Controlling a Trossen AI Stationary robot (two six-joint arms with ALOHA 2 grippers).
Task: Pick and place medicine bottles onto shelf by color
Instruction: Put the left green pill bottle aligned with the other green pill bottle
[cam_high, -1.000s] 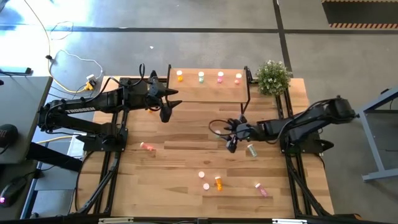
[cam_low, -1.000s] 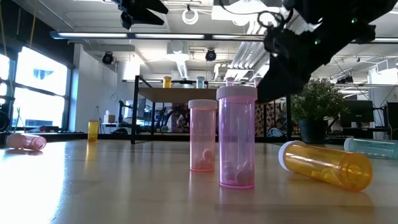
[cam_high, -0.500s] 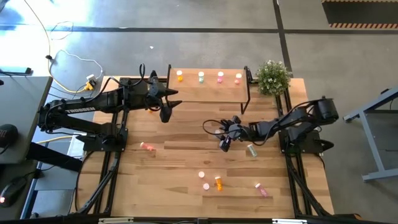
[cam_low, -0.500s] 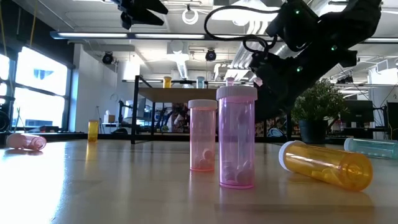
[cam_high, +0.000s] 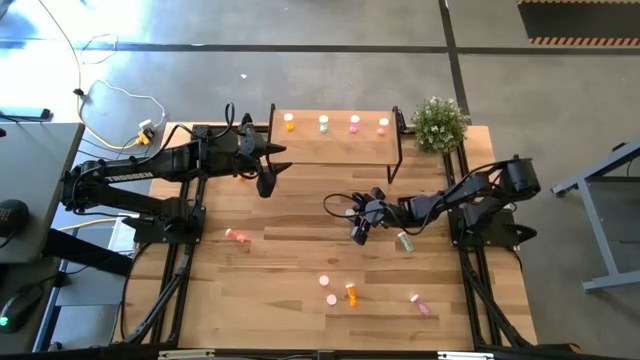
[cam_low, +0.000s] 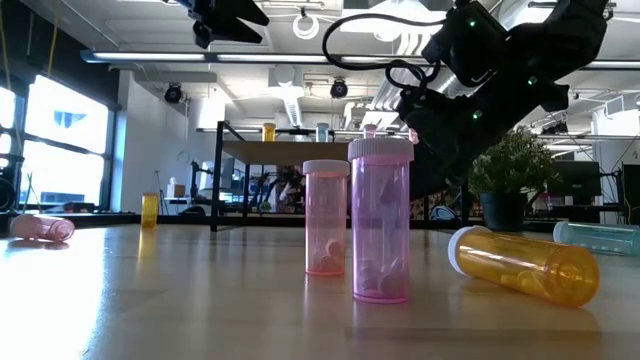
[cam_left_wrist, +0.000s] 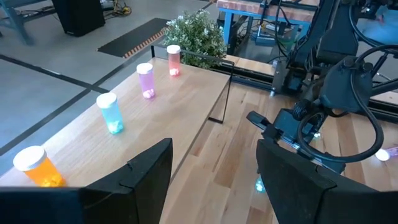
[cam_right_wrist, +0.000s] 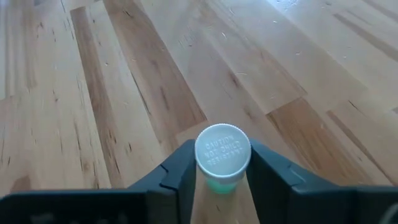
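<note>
- Right gripper (cam_high: 360, 228) is over the middle of the table, reached in from the right side. In the right wrist view its fingers (cam_right_wrist: 177, 177) are closed against both sides of a pale green bottle (cam_right_wrist: 222, 157), white cap facing the camera; the bottle stands upright on the bare wood.
- In the low view the same gripper (cam_low: 432, 112) hangs above table level, behind the two standing pink bottles.
- Left gripper (cam_high: 268, 176) waits above the table just off the shelf's left front corner. The left wrist view shows its fingers (cam_left_wrist: 142, 171) spread wide, nothing between them.
- Shelf (cam_high: 335, 150) stands at the far edge of the table, centre. Four bottles stand upright in a row along its back edge, spaced apart: orange (cam_high: 289, 122), pale green (cam_high: 324, 123), pink (cam_high: 354, 123), reddish-pink (cam_high: 383, 125).
- The left wrist view shows the same row on the shelf (cam_left_wrist: 155, 130): orange (cam_left_wrist: 37, 167), pale green (cam_left_wrist: 110, 112), pink (cam_left_wrist: 147, 80), reddish-pink (cam_left_wrist: 173, 60).
- On the table: a pale green bottle (cam_high: 404, 241) lies on its side just beside the right gripper, not touching it.
- A pink bottle (cam_high: 237, 236) lies on its side left of centre.
- Near the front edge: two pink bottles upright (cam_high: 324, 283) (cam_high: 332, 299), an orange bottle (cam_high: 351, 293) on its side just beside them, and a pink bottle (cam_high: 419, 303) on its side further right.
- A small orange bottle (cam_low: 149, 208) stands at the left in the low view, near the shelf leg.
- Potted plant (cam_high: 439, 124) sits at the shelf's right end.
</note>
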